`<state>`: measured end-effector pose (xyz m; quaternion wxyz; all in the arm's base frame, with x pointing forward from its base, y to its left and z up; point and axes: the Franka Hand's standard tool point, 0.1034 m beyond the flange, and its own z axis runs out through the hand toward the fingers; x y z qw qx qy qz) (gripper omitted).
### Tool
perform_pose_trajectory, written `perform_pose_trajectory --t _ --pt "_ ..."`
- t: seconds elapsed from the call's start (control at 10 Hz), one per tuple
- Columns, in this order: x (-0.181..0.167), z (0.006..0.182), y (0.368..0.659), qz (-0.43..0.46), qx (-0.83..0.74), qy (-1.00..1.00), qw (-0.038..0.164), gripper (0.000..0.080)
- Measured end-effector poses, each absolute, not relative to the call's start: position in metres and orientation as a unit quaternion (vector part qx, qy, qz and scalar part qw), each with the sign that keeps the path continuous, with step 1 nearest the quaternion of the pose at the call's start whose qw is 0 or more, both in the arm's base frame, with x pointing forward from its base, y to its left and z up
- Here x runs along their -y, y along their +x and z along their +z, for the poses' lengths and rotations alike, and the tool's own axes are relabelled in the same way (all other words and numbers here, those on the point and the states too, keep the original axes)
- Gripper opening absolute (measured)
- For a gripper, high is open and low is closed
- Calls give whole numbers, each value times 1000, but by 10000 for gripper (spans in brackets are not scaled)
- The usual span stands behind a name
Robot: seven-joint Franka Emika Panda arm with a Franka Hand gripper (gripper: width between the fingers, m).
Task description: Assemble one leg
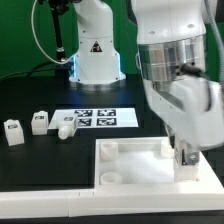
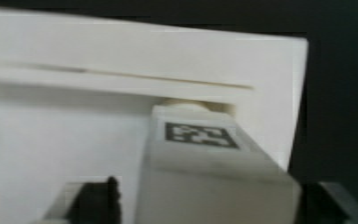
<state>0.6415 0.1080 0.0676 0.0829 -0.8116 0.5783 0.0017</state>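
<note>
Well off toward the exterior view's left of the tool (image 1: 184, 152), three spare legs (image 1: 38, 122) lie loose on the black worktop (image 1: 40, 165), with the marker board (image 1: 96, 118) between them and the tool. The tool is opening around the leg (image 2: 208, 165), tag uppermost, standing at the far right corner of the white tabletop (image 1: 135, 165). Judging by this, the leg is at its socket but not yet visibly seated, so fastening remains.

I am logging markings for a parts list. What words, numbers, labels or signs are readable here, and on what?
No words or numbers are readable.
Warning triangle sign, black on white: robot base.
Square black-and-white tag, a pattern with no text: leg.
Tag patterns, no text: marker board.
Tags on loose legs: too small.
</note>
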Motion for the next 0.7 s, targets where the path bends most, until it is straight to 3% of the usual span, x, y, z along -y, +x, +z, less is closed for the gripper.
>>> perform_pose_trajectory --t 0.1,0.2,0.5,0.6,0.7 --pt "-108 67 641 -2 -479 -874 83 536" --pt "-110 69 640 2 -424 -902 84 625" --pt "-110 69 640 -17 -349 -933 83 648" --pt "-110 69 641 -22 -312 -947 79 648" --pt "-109 70 644 -43 -199 -977 57 649"
